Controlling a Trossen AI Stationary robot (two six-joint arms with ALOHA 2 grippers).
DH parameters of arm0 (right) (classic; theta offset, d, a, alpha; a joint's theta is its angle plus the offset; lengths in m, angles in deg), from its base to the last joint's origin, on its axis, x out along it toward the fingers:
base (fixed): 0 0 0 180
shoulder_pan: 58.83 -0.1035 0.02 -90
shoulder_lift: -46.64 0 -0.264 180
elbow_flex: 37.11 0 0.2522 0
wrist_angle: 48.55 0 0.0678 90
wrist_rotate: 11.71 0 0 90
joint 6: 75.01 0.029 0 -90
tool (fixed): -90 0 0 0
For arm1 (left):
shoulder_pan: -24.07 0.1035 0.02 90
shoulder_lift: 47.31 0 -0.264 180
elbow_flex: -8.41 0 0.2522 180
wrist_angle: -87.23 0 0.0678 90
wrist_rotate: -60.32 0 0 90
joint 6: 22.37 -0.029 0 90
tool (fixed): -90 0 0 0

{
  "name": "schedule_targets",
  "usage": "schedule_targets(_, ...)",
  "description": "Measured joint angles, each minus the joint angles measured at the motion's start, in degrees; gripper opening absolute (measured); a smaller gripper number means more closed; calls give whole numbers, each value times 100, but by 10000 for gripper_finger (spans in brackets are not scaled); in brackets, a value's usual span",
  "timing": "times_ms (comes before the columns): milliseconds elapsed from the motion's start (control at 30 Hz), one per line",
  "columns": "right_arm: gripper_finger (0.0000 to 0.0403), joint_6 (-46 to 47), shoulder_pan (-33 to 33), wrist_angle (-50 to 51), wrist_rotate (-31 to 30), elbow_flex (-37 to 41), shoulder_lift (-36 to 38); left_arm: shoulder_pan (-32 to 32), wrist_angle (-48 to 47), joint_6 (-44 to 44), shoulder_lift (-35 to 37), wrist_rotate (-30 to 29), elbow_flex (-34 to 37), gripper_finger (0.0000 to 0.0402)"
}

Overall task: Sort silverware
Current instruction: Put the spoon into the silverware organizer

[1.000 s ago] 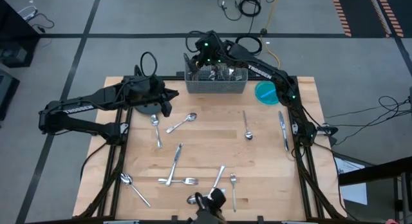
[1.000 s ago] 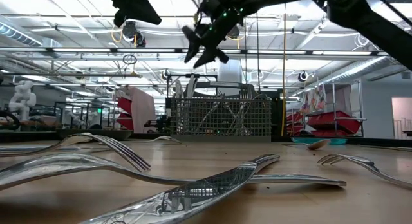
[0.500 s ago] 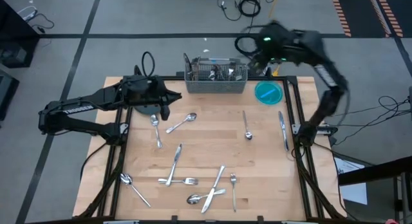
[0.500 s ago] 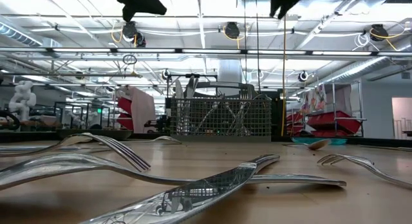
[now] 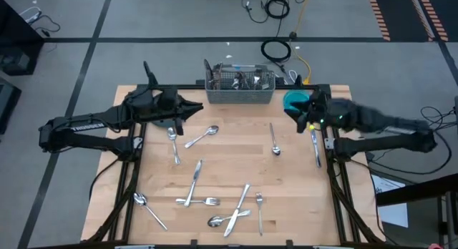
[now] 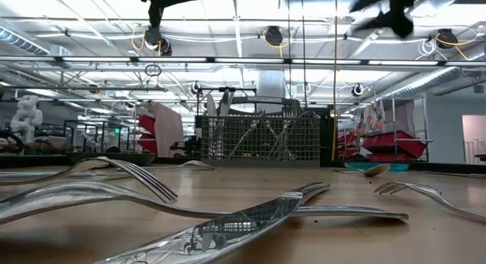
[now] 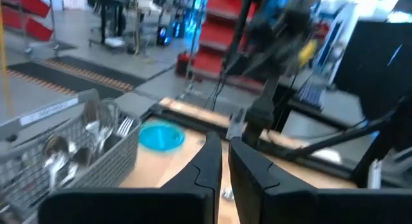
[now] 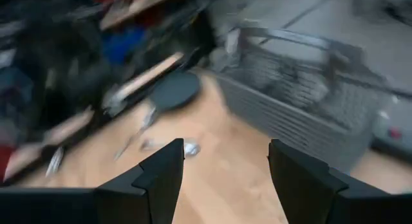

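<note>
Silverware lies scattered on the wooden table: spoons (image 5: 202,137) (image 5: 274,140), a knife (image 5: 315,144) near the right edge, and a fork (image 5: 200,201) and knife (image 5: 240,204) toward the near edge. More silverware stands in the grey mesh caddy (image 5: 240,88) at the far edge. My left gripper (image 5: 195,106) hovers level and shut at the far left, high above the table, with nothing showing between its fingers (image 7: 209,166). My right gripper (image 5: 295,116) hangs open and empty in the air at the far right, beside the blue plate (image 5: 295,100).
A dark round plate (image 8: 175,89) sits at the far left, mostly under my left gripper in the high view. The blue plate (image 7: 161,135) lies right of the caddy (image 6: 258,139). Bare wood shows in the table's middle (image 5: 236,152).
My right gripper has swung fast from above the caddy toward the table's right edge and now hangs by the blue plate. My left gripper has stayed in place at the far left and tipped up to level.
</note>
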Motion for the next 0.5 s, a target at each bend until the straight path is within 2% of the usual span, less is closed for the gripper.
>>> schedule_targets(67,212,659,14,-717,-173,1071,314,0,168,168,77,71,125,35)
schedule_targets(133,212,1372,-46,-1261,-68,1921,340,-4,339,354,96,155,203,35)
schedule_targets(233,212,2120,-173,-1812,-77,2755,115,-4,383,498,92,315,232,35)
schedule_targets(300,212,2542,-262,-1953,-268,2924,-84,-4,401,591,94,397,232,35)
schedule_targets(367,212,2846,-337,-1668,-379,2988,-357,-4,395,600,93,468,230,35)
schedule_targets(500,212,3045,-350,-1303,-455,2701,-1032,-9,388,603,92,486,230,35)
